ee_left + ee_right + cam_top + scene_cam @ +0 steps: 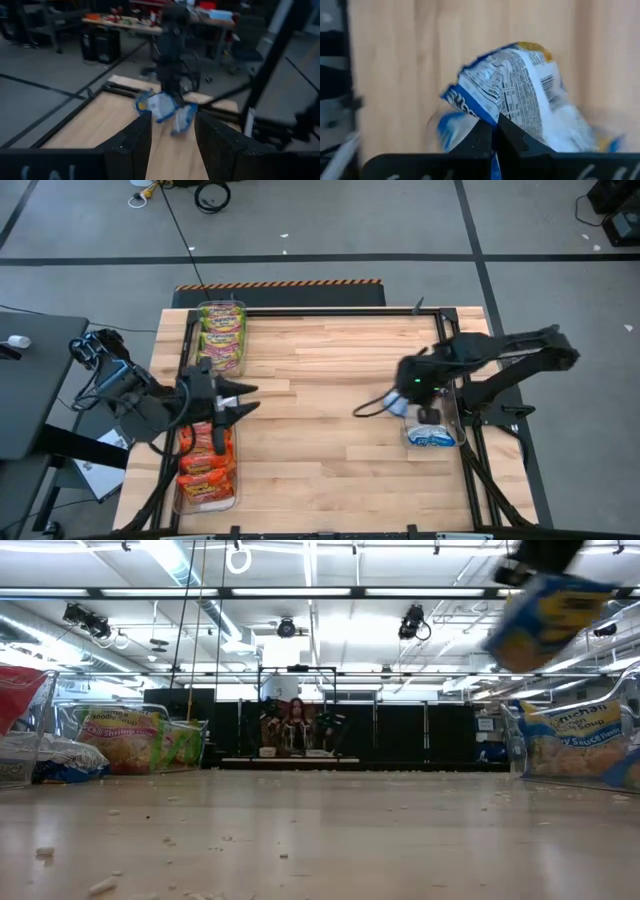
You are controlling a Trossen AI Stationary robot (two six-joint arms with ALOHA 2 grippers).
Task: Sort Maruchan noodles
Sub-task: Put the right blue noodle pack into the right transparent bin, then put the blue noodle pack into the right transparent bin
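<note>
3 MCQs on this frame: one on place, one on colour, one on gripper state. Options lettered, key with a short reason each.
1. Where is the right gripper?
A. At the table's right edge, by the clear bin
B. Over the orange packets
C. Off the table

2. What colour is the packet it holds?
A. Orange-red
B. Blue and white
C. Green-pink

3. How is the left gripper?
A. Shut on a packet
B. Not in view
C. Open, holding nothing

Key: 1 A, the high view shows it beside the right-hand bin. 2 B, the right wrist view shows a blue-white wrapper pinched between shut fingers. 3 C, the left wrist view shows a bare gap between its fingers.
</note>
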